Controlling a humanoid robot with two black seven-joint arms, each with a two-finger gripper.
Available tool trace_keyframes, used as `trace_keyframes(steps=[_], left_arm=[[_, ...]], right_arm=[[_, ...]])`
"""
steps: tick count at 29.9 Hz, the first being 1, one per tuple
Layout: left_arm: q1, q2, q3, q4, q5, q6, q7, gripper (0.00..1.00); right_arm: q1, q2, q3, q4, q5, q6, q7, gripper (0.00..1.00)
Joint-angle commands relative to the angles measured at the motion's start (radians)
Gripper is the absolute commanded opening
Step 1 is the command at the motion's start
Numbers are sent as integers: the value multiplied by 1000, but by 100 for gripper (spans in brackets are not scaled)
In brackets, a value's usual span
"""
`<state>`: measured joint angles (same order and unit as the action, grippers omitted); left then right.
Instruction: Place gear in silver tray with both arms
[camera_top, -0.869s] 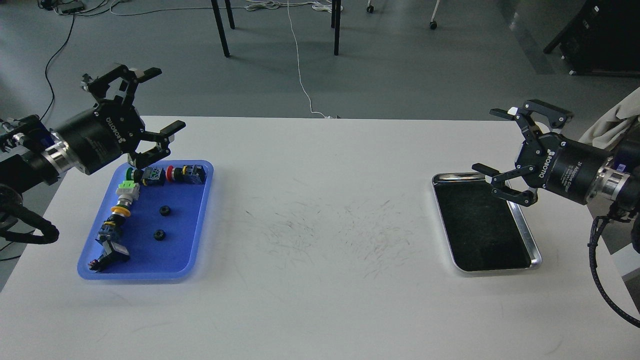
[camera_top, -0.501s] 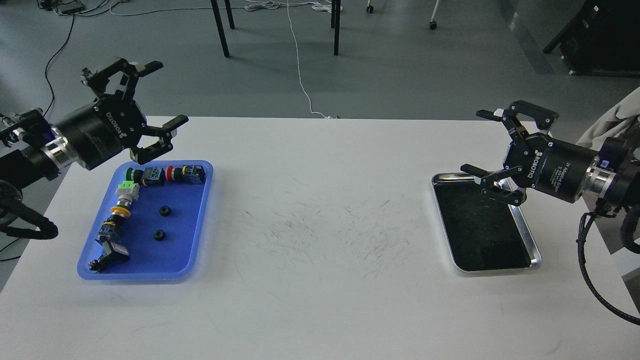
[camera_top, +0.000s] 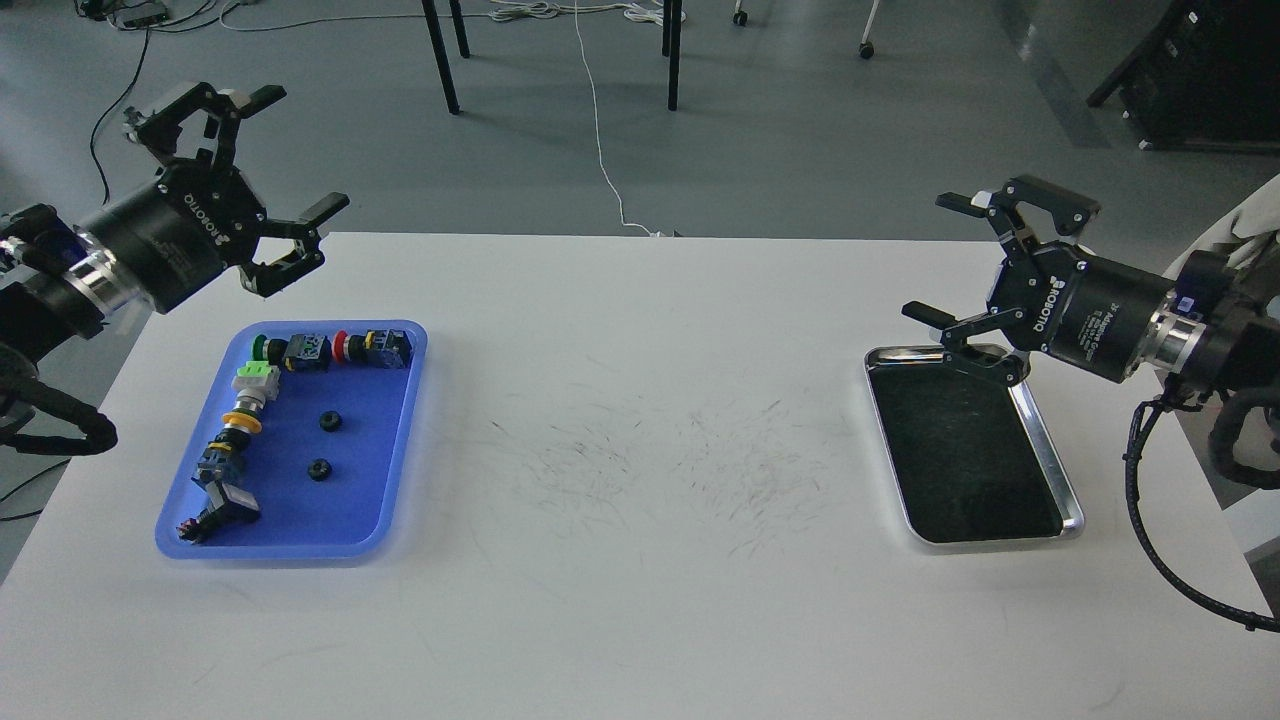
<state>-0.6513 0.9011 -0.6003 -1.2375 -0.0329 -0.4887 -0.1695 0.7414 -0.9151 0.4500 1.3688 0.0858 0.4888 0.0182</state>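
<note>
Two small black gears lie loose in the middle of the blue plastic tray at the left. The silver tray lies at the right of the table with a dark, bare bottom. My left gripper is open and empty, held above the table's far left edge, beyond the blue tray. My right gripper is open and empty, held over the far end of the silver tray.
Several push-button switches with green, red and yellow parts line the blue tray's far and left sides. The white table is scuffed in the middle. Chair legs and cables are on the floor beyond it.
</note>
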Motion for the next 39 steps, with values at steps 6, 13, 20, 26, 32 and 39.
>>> trace_keyframes(steps=[6,13,20,26,32,39], left_arm=[[29,-34,0,32,16,0,-58,98],[59,-44,2,44,15,0,-58,98],[113,-51,-1,56,16,0,-54,98],[122,-74,-42,81,-15,0,-80,98],[144,-87,-53,84,-76,0,-94,98],[170,-100,-76,79,-85,0,-91,98]], right_arm=[[-74,133,157,-94,0,0,78,99],[-207,240,266,-106,-1,0,82,99],[-261,263,296,-116,-14,0,74,99],[-263,252,306,-117,-14,-15,72,99],[-266,249,337,-114,-8,-90,71,99],[-304,219,355,-96,3,-136,55,99]])
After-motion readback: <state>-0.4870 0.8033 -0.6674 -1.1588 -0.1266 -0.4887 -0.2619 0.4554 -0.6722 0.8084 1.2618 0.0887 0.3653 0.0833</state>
